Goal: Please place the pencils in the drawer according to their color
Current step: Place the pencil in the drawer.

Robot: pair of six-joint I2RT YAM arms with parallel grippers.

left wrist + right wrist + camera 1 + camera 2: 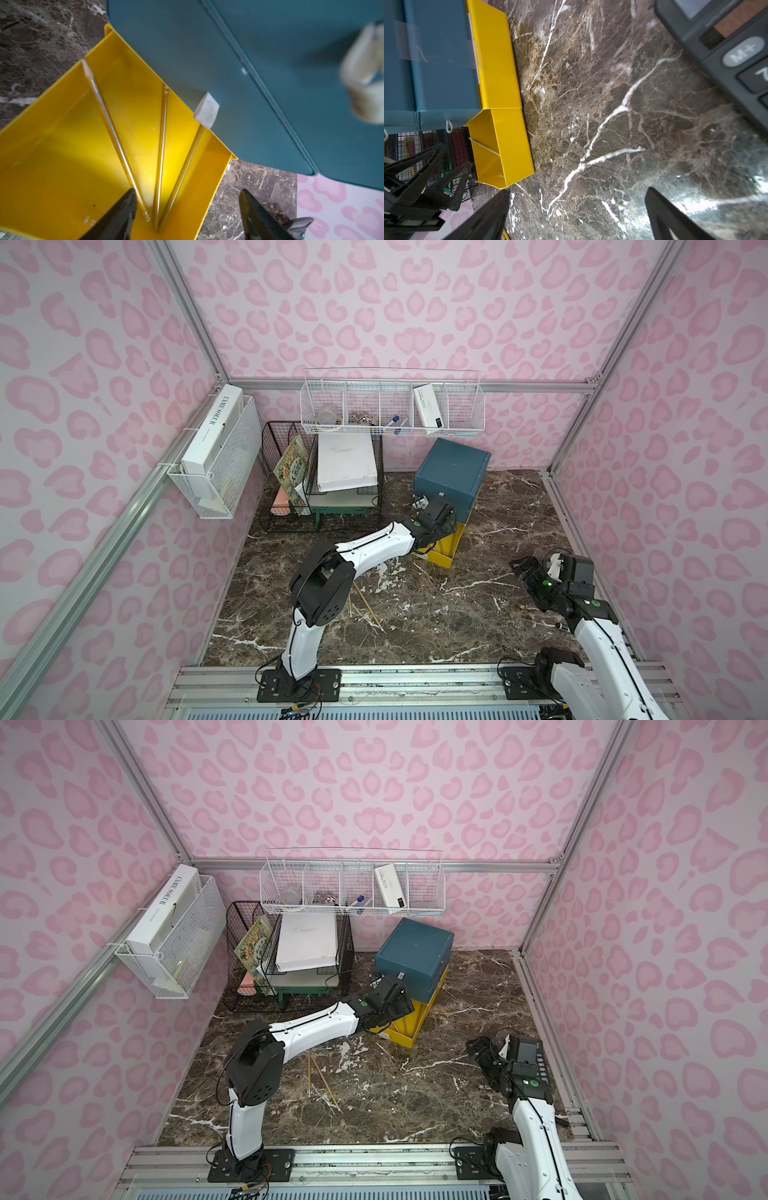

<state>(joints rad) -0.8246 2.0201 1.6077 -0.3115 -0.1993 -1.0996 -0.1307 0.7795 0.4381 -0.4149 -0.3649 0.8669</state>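
Observation:
The drawer cabinet (451, 472) (413, 952) is dark teal and stands at the back of the marble table. Its lowest yellow drawer (446, 549) (62, 145) (512, 145) is pulled out. My left gripper (434, 536) (395, 1017) (187, 193) hangs open over the drawer's near corner, holding nothing. Three yellow pencils (112, 128) (162, 153) (187, 158) lie fanned inside, and one ends in a pale block (206, 110). Two more yellow pencils (365, 605) (318, 1077) lie on the table beside the left arm. My right gripper (525, 568) (478, 1046) (578, 192) stands open and empty over bare marble.
A black calculator (525, 1052) (726, 41) lies by the right gripper at the table's right edge. A black wire rack (324, 489) with papers and books stands back left. A white wire basket (392, 406) hangs on the back wall, another (220, 456) on the left wall.

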